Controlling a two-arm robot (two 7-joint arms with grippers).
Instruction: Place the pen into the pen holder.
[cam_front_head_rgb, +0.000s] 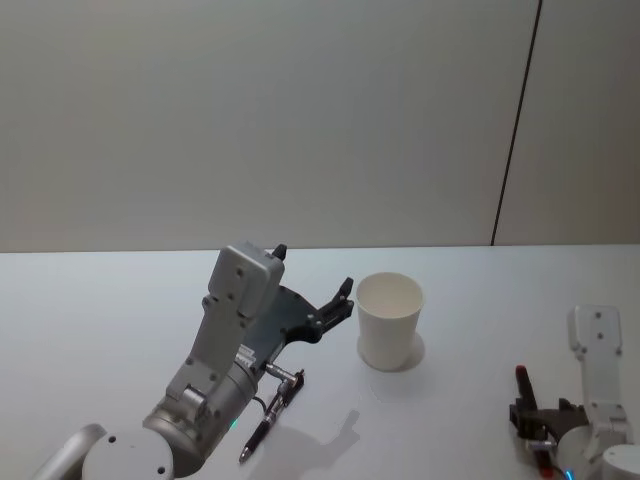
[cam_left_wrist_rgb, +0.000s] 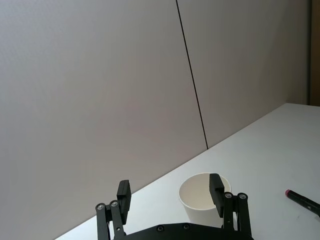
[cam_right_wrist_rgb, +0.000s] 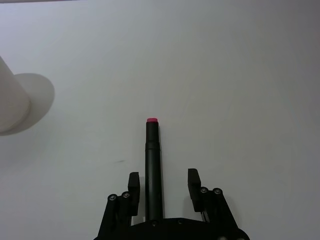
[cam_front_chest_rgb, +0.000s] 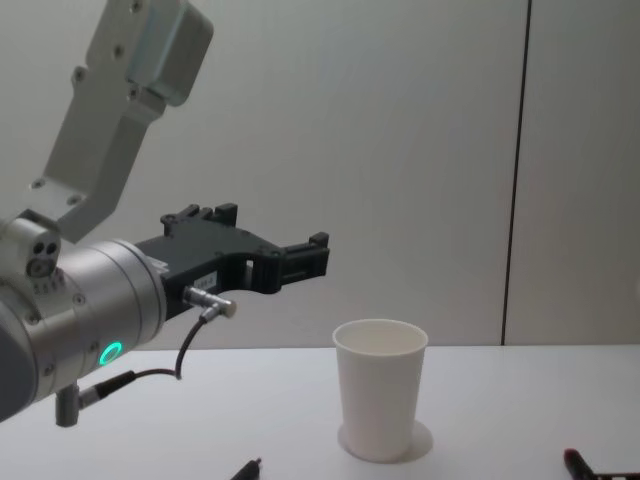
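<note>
Two pens on table. Straddling red-tipped pen with right gripper, fingers spread wide, not pinching; long axis running straight out between them, red tip forward. Standing well to its left, cup. Hovering beside cup, left gripper, wide, empty. Lying by left arm, second pen. Probably needing only closing, lifting.

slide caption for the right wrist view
Open right gripper straddling a black pen with a pink tip, white paper cup nearby.

Notes: pen holder, white paper cup, upright, empty, middle of table. The pen, black barrel, pink-red end, lies flat, well right of cup, between right gripper fingers, which stand apart.
</note>
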